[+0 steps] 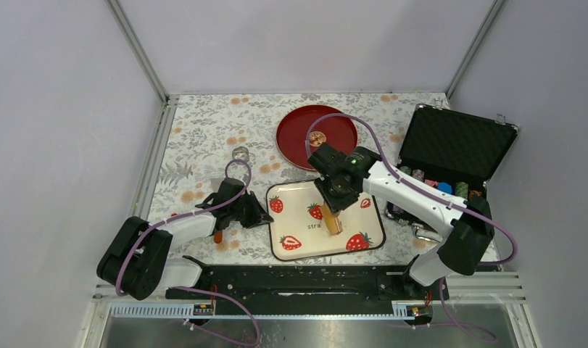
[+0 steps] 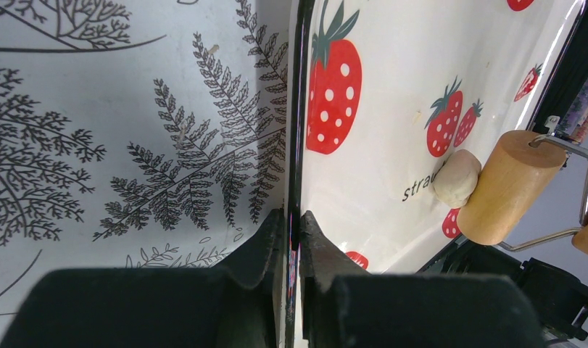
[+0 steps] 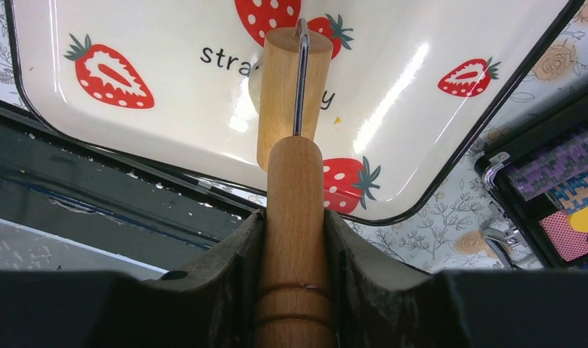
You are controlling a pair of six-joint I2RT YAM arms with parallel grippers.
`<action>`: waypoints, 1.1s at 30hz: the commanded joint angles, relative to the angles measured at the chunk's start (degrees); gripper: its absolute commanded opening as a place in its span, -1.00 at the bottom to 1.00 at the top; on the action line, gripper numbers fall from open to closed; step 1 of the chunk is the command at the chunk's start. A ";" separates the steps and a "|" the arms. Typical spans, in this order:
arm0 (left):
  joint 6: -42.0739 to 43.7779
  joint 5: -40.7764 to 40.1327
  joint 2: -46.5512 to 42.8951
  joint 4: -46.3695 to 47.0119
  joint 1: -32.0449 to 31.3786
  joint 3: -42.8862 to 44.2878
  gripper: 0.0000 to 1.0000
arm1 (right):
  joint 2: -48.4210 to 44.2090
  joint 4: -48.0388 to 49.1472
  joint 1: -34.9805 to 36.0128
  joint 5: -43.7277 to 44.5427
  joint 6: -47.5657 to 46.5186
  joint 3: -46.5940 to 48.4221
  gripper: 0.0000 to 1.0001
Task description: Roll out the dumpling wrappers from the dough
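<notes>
The dough (image 2: 456,177) is a small off-white lump on the strawberry tray (image 1: 299,196), touching the side of the tan wooden roller (image 2: 510,187). My right gripper (image 3: 294,232) is shut on the roller's wooden handle, and the roller barrel (image 3: 294,87) rests on the tray beside the dough. Only a pale edge of the dough (image 3: 252,90) shows left of the barrel there. My left gripper (image 2: 296,225) is shut on the tray's black left rim (image 2: 300,109). In the top view it (image 1: 258,216) sits at the tray's left edge. No dumpling wrappers are in view.
A red plate (image 1: 298,138) lies behind the tray. An open black case (image 1: 450,138) with coloured items stands at the right. A small metal ring cutter (image 1: 240,154) lies on the floral cloth at back left. A black rail (image 1: 305,279) runs along the near edge.
</notes>
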 commanded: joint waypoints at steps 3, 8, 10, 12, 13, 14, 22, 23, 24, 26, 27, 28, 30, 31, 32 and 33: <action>-0.69 1.34 0.03 3.42 0.36 -0.28 -1.00 | -0.29 0.08 0.97 -1.56 0.65 0.72 -1.00; -0.69 1.36 0.05 3.38 0.42 -0.29 -1.00 | 0.24 1.92 1.02 -2.40 0.81 -2.06 -1.00; -0.77 1.39 0.05 3.46 0.38 -0.28 -1.00 | 0.23 2.60 1.19 -2.83 0.95 -2.69 -1.00; -0.75 1.41 0.09 3.48 0.40 -0.38 -1.00 | 0.38 2.90 1.36 -3.15 1.19 -2.86 -1.00; -0.75 1.48 0.15 3.49 0.38 -0.34 -1.00 | 0.44 3.03 1.49 -3.31 1.24 -2.87 -1.00; -0.73 1.44 0.12 3.47 0.38 -0.26 -1.00 | 0.40 3.13 1.54 -3.50 1.35 -2.80 -1.00; -0.77 1.50 0.14 3.71 0.47 -0.38 -1.00 | 0.35 3.40 2.62 -4.43 2.26 -1.34 -1.00; -0.78 1.50 0.14 3.66 0.49 -0.42 -1.00 | 0.37 3.40 2.72 -4.50 2.37 -1.23 -1.00; -0.78 1.48 0.13 3.65 0.47 -0.39 -1.00 | 0.38 3.40 2.90 -4.54 2.48 -1.13 -1.00; -0.77 1.50 0.21 3.65 0.48 -0.44 -1.00 | 0.53 3.33 3.19 -4.69 2.61 -0.96 -1.00; -0.79 1.54 0.15 3.66 0.51 -0.38 -1.00 | 0.67 3.40 3.34 -4.72 2.70 -1.02 -1.00; -0.77 1.54 0.14 3.69 0.48 -0.44 -1.00 | 0.68 3.35 3.46 -4.75 2.77 -1.06 -1.00; -0.80 1.54 0.10 3.73 0.51 -0.46 -1.00 | 0.71 3.42 3.78 -4.72 2.91 -0.95 -1.00; -0.78 1.58 0.14 3.73 0.47 -0.46 -1.00 | 0.69 3.42 3.83 -4.72 2.96 -0.87 -1.00; -0.83 1.53 0.14 3.75 0.51 -0.46 -1.00 | 0.67 3.38 3.91 -4.72 3.02 -0.78 -1.00; -0.80 1.54 0.14 3.78 0.55 -0.46 -1.00 | 0.52 3.29 4.04 -4.78 3.06 -0.69 -1.00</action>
